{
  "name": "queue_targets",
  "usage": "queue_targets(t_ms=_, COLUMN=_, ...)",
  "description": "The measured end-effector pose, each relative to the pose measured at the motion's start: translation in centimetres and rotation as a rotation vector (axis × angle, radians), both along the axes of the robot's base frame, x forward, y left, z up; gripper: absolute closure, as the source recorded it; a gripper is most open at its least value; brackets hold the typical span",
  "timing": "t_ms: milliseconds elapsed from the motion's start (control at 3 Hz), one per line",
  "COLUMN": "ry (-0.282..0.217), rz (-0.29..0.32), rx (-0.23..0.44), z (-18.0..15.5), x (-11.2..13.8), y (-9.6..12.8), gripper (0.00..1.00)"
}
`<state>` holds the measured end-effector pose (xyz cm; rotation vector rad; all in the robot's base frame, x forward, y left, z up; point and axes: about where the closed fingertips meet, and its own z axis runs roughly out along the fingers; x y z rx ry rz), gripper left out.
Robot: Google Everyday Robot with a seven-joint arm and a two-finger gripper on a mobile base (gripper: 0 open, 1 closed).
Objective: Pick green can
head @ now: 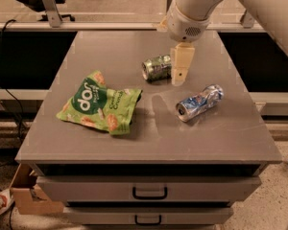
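Note:
The green can (156,67) lies on its side near the middle of the grey table (149,138), its silver top facing left. My gripper (179,74) hangs from the white arm just to the right of the can, its cream fingers (180,61) pointing down and overlapping the can's right end in this view. I cannot tell whether it touches the can.
A crushed blue-and-silver can (199,102) lies on the table to the right of and nearer than the gripper. A flat green snack bag (98,103) lies at the left. The table has drawers (149,191) at its front. A cardboard box (26,193) sits on the floor at lower left.

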<state>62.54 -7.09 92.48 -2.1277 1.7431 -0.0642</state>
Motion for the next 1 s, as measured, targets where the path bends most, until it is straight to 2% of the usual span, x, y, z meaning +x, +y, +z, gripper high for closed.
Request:
queue_targets(t_ms=333, ry=0.023, rz=0.025, rx=-0.073, z=-2.1, x=1.2, y=0.4, gripper=0.00)
queue_targets(t_ms=667, ry=0.051, rz=0.012, rx=-0.131, z=-4.9, x=3.8, y=0.0, gripper=0.00)
queue_targets(t_ms=1000, ry=0.053, rz=0.001, rx=-0.156, z=-5.8, x=5.4, y=0.0, gripper=0.00)
